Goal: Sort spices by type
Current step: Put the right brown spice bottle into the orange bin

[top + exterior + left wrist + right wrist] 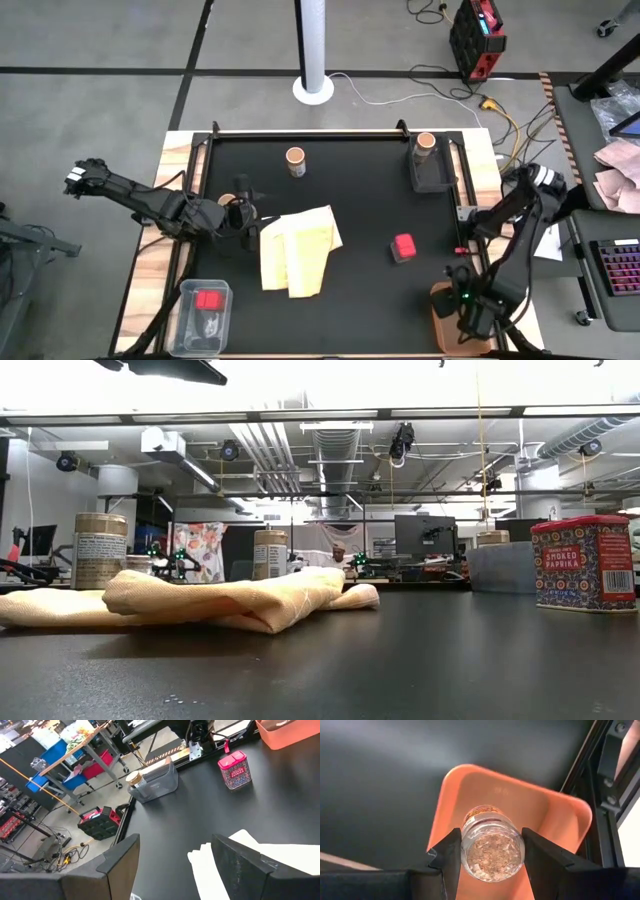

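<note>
My right gripper [491, 851] is shut on a small glass spice jar [492, 851] above the orange tray [470, 790] at the table's near right corner [447, 300]. My left gripper [175, 865] is open and holds nothing; it hovers at the table's left [246, 213], beside the folded yellow cloth [298, 250]. One tan-topped jar [295, 160] stands upright on the far part of the mat. Another tan-topped jar [425, 144] stands in a grey bin [432, 176]. A red tin [403, 247] stands right of the cloth, and another red tin [208, 299] lies in a clear bin [190, 325]. My right gripper pinches the jar's glass wall [466, 845] between its two fingers, one on each side. The fingers come from above, pointing down at the tray. The jar is lifted clear; its glass end faces the wrist camera and its copper-coloured cap [482, 811] points toward the tray.
The yellow cloth [200, 600] lies bunched in the middle of the black mat. Rails run along the mat's left and right edges. Open mat lies between the cloth, the red tin [585, 563] and the near edge. A red box and cables lie on the floor beyond.
</note>
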Controlling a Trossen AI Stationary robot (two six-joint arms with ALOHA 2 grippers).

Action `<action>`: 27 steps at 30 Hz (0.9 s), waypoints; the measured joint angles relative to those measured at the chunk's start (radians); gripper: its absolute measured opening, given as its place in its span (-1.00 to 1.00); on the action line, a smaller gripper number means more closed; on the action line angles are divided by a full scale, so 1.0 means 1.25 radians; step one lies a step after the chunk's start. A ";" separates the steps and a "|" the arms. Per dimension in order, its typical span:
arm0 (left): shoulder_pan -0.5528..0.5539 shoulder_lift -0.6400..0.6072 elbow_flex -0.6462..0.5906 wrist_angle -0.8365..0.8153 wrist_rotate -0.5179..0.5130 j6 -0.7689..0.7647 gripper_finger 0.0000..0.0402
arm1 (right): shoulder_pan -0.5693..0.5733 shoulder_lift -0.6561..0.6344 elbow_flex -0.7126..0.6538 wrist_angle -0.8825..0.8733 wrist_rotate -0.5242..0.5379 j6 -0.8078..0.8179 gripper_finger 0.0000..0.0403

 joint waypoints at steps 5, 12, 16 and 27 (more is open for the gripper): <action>0.000 0.000 0.000 0.000 0.000 0.000 0.15 | 0.000 0.042 -0.010 0.003 -0.002 -0.008 -0.17; 0.000 0.000 0.000 0.000 -0.001 0.000 0.15 | 0.000 0.095 -0.011 0.030 -0.002 -0.008 -0.17; 0.000 0.000 0.000 0.000 -0.001 0.000 0.15 | 0.000 0.121 -0.012 0.057 -0.003 -0.008 -0.17; 0.000 0.001 0.000 -0.001 -0.001 0.007 0.15 | 0.000 0.162 -0.012 0.072 -0.004 -0.005 0.02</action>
